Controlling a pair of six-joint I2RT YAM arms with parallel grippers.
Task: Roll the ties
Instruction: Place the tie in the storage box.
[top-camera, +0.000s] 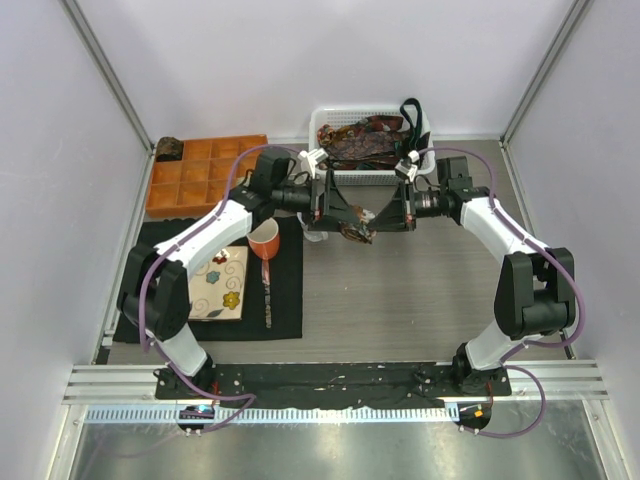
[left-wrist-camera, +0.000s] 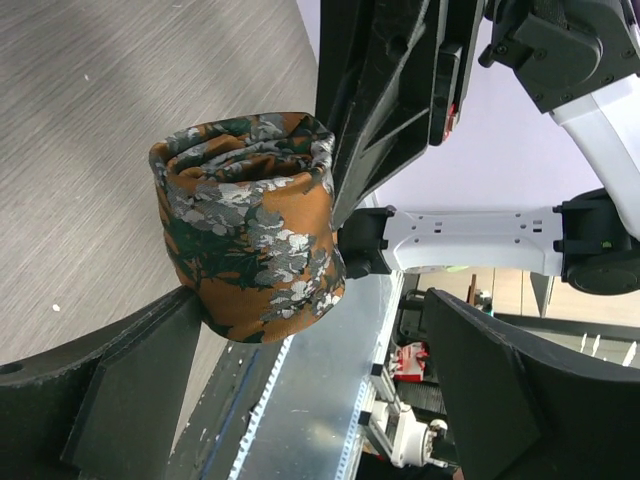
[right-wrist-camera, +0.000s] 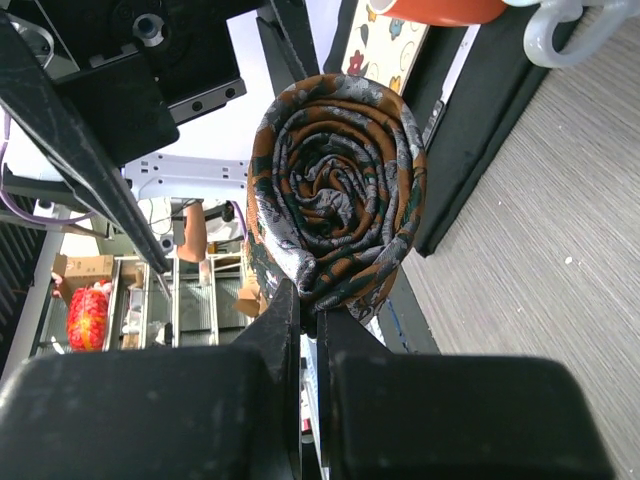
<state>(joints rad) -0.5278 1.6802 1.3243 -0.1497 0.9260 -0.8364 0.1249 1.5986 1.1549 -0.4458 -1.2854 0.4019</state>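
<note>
The right pincer (right-wrist-camera: 310, 300) is clamped tight on the rolled tie (right-wrist-camera: 335, 190), pinching the coil's outer edge between its two fingers. The coil is a neat spiral in rust-orange, dark green and grey, and it hangs in the air above the table (top-camera: 400, 300), right in the middle where the two arms meet. The left pincer (left-wrist-camera: 315, 320) is spread wide and grips nothing. The roll sits between its fingers, and one finger (left-wrist-camera: 150, 350) looks to be touching the bottom of the roll or sitting just beside it.

Around them:
- Behind the arms there's a white basket (top-camera: 325, 120) with more ties (top-camera: 360, 140) piled in it.
- Far left there's an orange divided tray (top-camera: 200, 175) with a small dark bundle (top-camera: 168, 150) at its corner, too small to make out.
- Nearer on the left, a black mat (top-camera: 285, 290) carries a floral plate (top-camera: 222, 285) and an orange cup (top-camera: 264, 242).
</note>
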